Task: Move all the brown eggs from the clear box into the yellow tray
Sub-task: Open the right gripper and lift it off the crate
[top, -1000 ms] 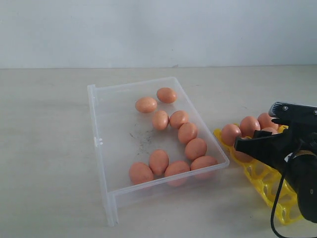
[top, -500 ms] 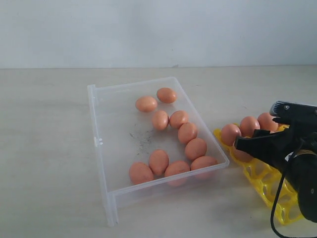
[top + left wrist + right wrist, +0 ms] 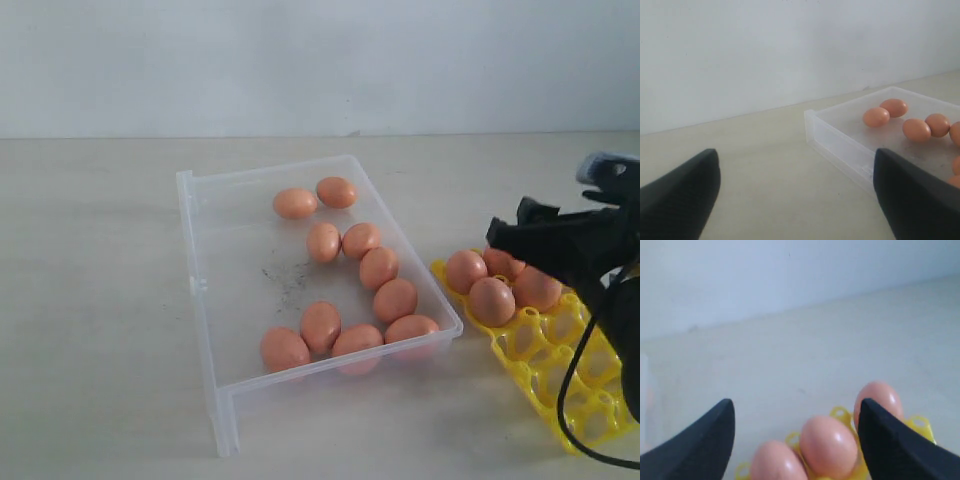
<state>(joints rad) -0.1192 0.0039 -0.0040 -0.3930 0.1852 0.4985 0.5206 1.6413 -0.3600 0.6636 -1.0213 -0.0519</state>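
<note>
Eggs [image 3: 360, 240]: smooth, orange-brown ovals

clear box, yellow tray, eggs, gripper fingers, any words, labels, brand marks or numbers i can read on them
None readable in any view.
Transparent plastic clear box: no label, only dark scuff marks on its floor.
Bright yellow openwork egg tray: no marking.
Orange-brown eggs: no stamps.
Black fingers of the right gripper: plain.
</note>
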